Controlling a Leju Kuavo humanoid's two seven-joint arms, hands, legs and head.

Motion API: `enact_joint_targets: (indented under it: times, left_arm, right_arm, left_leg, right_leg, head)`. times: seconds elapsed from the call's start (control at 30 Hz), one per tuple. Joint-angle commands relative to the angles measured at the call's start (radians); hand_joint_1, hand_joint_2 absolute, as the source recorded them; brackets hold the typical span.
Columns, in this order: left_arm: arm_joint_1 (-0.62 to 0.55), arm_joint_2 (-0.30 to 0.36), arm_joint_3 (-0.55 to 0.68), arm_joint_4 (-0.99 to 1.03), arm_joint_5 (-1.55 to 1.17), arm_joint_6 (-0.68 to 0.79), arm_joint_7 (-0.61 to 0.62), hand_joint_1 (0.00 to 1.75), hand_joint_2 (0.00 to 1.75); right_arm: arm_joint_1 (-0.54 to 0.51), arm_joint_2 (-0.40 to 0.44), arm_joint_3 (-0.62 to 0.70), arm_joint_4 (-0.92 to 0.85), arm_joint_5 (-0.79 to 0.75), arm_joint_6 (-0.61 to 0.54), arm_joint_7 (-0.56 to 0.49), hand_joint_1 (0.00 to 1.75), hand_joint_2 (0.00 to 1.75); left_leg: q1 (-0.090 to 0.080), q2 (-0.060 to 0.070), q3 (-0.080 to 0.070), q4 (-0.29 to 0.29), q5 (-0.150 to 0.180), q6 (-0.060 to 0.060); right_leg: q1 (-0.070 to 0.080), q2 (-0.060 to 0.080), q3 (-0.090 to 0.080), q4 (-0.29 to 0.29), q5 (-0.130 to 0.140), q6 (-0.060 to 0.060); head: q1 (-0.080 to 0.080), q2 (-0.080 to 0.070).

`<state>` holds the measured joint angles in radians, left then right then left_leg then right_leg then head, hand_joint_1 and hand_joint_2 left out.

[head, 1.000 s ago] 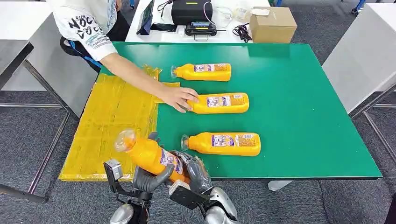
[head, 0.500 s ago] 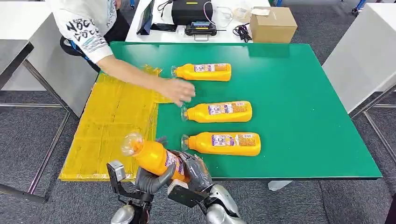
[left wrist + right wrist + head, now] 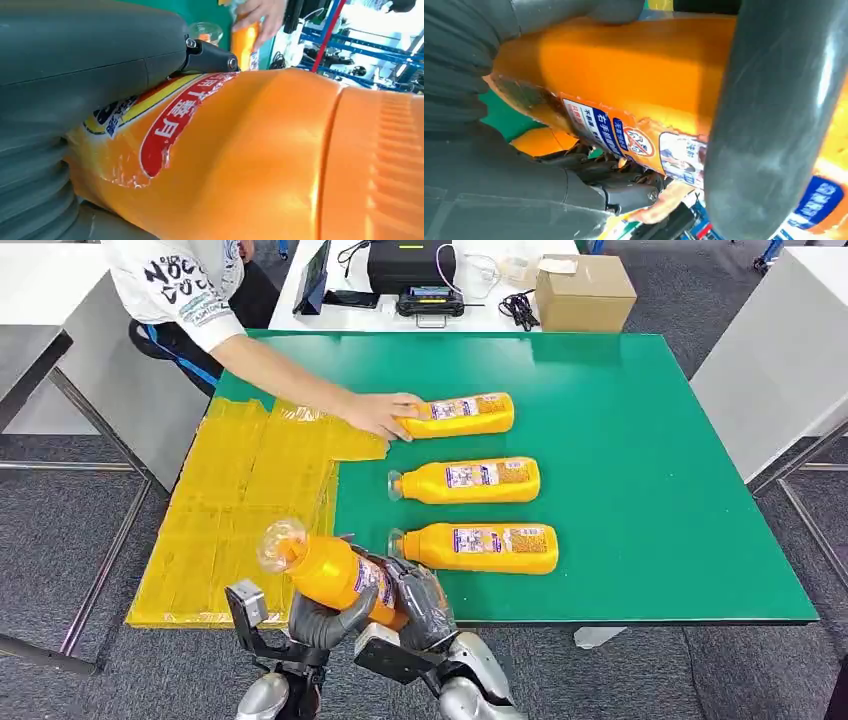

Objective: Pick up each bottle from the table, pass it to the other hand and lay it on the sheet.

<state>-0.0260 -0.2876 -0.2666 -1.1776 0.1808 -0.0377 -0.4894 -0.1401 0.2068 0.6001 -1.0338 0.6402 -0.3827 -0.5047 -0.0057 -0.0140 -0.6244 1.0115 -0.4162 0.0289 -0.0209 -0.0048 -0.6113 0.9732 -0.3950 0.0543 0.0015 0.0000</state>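
Just off the table's near edge (image 3: 600,621), both hands grip one bottle (image 3: 330,570).

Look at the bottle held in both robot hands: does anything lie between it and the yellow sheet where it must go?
Nothing visible does. The held bottle already hangs over the yellow sheet's near edge, gripped by the left hand and right hand. The person's hand is at the far bottle.

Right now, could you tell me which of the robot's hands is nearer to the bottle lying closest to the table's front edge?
The right hand. It sits just in front of that bottle, near its cap end, while the left hand is further left, under the held bottle.
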Motion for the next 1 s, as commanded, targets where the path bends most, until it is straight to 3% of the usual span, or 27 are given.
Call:
enact_joint_targets:
  times: [0.03, 0.3, 0.57, 0.7, 0.8, 0.9, 1.0]
  left_arm:
    - [-0.003, 0.004, -0.014, -0.034, -0.002, 0.036, -0.007, 1.75, 1.75]
    - [-0.003, 0.003, -0.014, -0.033, -0.002, 0.036, -0.007, 1.75, 1.75]
    - [-0.04, 0.002, 0.043, -0.095, -0.101, 0.218, -0.064, 1.75, 1.75]
    - [-0.071, -0.003, 0.077, -0.066, -0.132, 0.304, -0.091, 1.75, 1.75]
    - [-0.129, 0.031, 0.075, -0.031, -0.365, 0.507, -0.163, 1.75, 1.75]
    - [-0.226, 0.078, 0.091, 0.083, -0.689, 0.7, -0.122, 1.75, 1.75]
    - [-0.315, 0.085, 0.18, 0.211, -0.784, 0.728, -0.121, 1.75, 1.75]
  right_arm:
    - [-0.026, 0.008, -0.006, -0.027, -0.002, -0.058, 0.024, 0.0, 0.0]
    - [-0.024, 0.007, -0.006, -0.026, -0.002, -0.058, 0.024, 0.0, 0.0]
    - [0.081, -0.004, -0.019, -0.341, -0.069, -0.147, -0.026, 0.0, 0.0]
    - [0.094, -0.017, 0.0, -0.389, -0.071, -0.184, -0.029, 0.0, 0.0]
    - [0.085, -0.028, 0.007, -0.404, -0.093, -0.173, -0.035, 0.0, 0.0]
    - [0.066, -0.023, 0.003, -0.421, -0.12, -0.135, -0.046, 0.0, 0.0]
    - [0.063, -0.011, -0.011, -0.463, -0.154, -0.12, -0.07, 0.0, 0.0]
  left_leg:
    - [0.001, 0.001, 0.002, 0.0, -0.001, -0.001]
    - [0.001, 0.001, 0.003, 0.0, -0.001, -0.001]
    - [0.001, -0.001, 0.001, 0.0, -0.001, -0.001]
    - [0.002, 0.003, 0.006, 0.001, -0.004, -0.003]
    - [0.001, -0.001, 0.002, 0.0, -0.001, -0.001]
    - [0.002, 0.001, 0.004, 0.0, -0.002, -0.002]
    - [0.002, 0.001, 0.006, -0.001, -0.001, -0.003]
  right_leg:
    - [0.001, 0.001, 0.002, 0.0, -0.001, -0.002]
    - [0.001, 0.001, 0.003, -0.001, -0.001, -0.002]
    - [0.001, -0.001, 0.001, 0.0, -0.001, -0.001]
    - [0.002, 0.002, 0.006, 0.0, -0.003, -0.003]
    - [0.001, -0.002, 0.003, -0.001, -0.001, -0.002]
    - [0.002, 0.0, 0.005, -0.001, -0.001, -0.003]
    - [0.002, 0.0, 0.007, -0.001, -0.001, -0.004]
  head:
    - [0.0, 0.0]
    - [0.0, 0.0]
    - [0.001, 0.0]
    - [0.0, 0.0]
    - [0.0, 0.0]
    - [0.0, 0.0]
    - [0.0, 0.0]
